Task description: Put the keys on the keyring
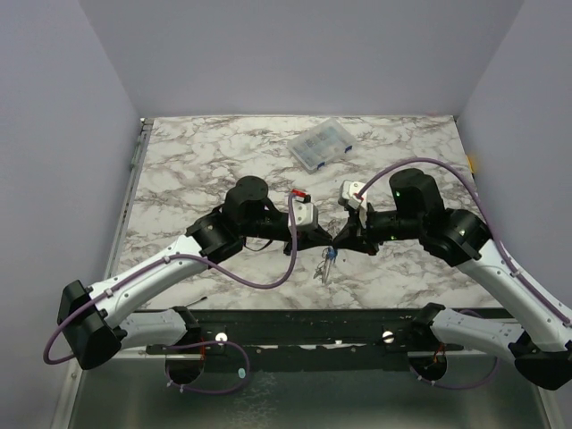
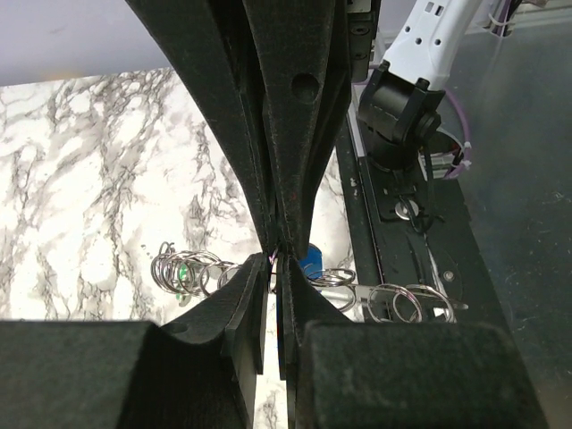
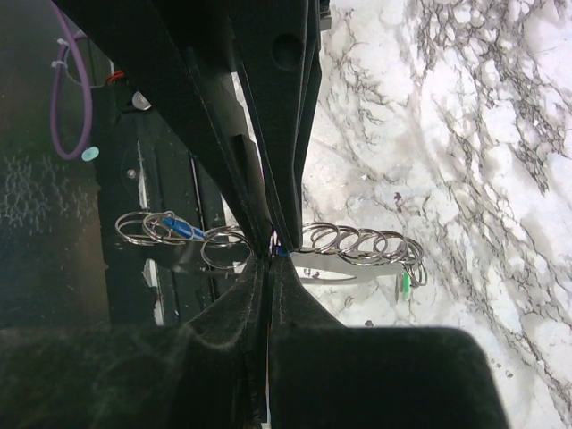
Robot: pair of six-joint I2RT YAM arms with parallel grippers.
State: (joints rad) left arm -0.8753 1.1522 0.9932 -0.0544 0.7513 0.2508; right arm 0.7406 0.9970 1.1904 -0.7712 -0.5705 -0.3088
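The two arms meet tip to tip over the middle of the marble desk point(image 1: 206, 161). The left end effector point(image 1: 327, 241) and the right end effector point(image 1: 344, 239) face each other and touch at their ends. From above, the keys point(image 1: 328, 264) show as a small bunch just on the near side of that meeting point, with a spot of blue among the metal. In the right wrist view, the right end effector's fingers point(image 3: 255, 304) are pressed together, clamped on the keyring point(image 3: 357, 241). Its run of silvery linked rings passes through the pinch and comes out on both sides. A blue key point(image 3: 179, 229) sits among the rings on one side, and a green key point(image 3: 405, 284) hangs at the far end of the other. In the left wrist view, the left end effector point(image 2: 273, 295) has its pads drawn nearly together with only a thin slit between them. It sits right at the rings, but I cannot tell whether it has actually clamped on them. The blue head point(image 2: 313, 261) shows just beside that slit, and the green one point(image 2: 183, 273) shows inside the coil of rings on the marble side. A clear compartment box point(image 1: 320, 146) lies well apart, toward the desk's far edge.
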